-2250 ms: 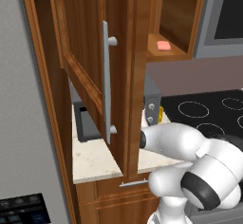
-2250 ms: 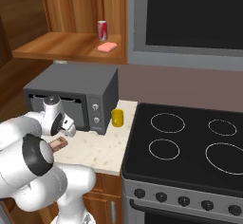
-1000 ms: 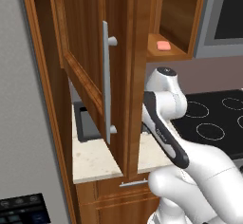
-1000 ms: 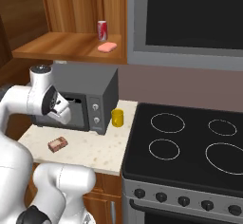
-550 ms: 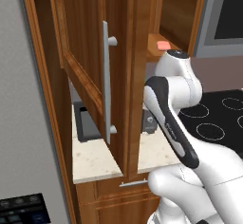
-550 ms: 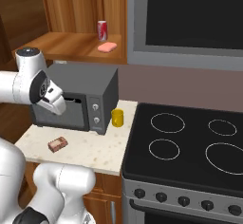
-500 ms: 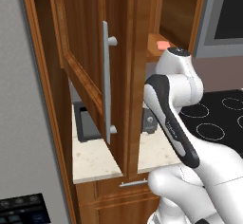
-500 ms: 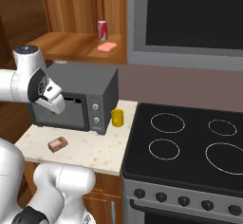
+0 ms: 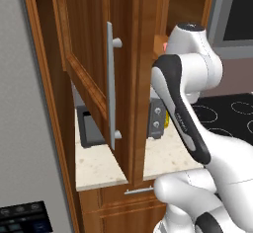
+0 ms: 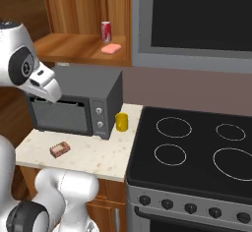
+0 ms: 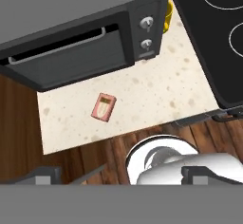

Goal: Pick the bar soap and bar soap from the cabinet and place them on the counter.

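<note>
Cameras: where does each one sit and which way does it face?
Left base view: behind the arm on its left, facing the open cabinet door; the arm rises at right.
Right base view: behind on the right, facing microwave, stovetop and cabinet shelf with a soap; arm at left.
Hand view: on the hand, looking down at the counter and a second soap; the white body shows at the bottom.
Shared: right base and hand views both show microwave, counter soap, stovetop.

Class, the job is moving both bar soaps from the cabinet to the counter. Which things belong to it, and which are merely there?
Belonging:
bar soap on the shelf
bar soap on the counter
cabinet
counter

Merely there:
microwave
red can
yellow object
stovetop
</note>
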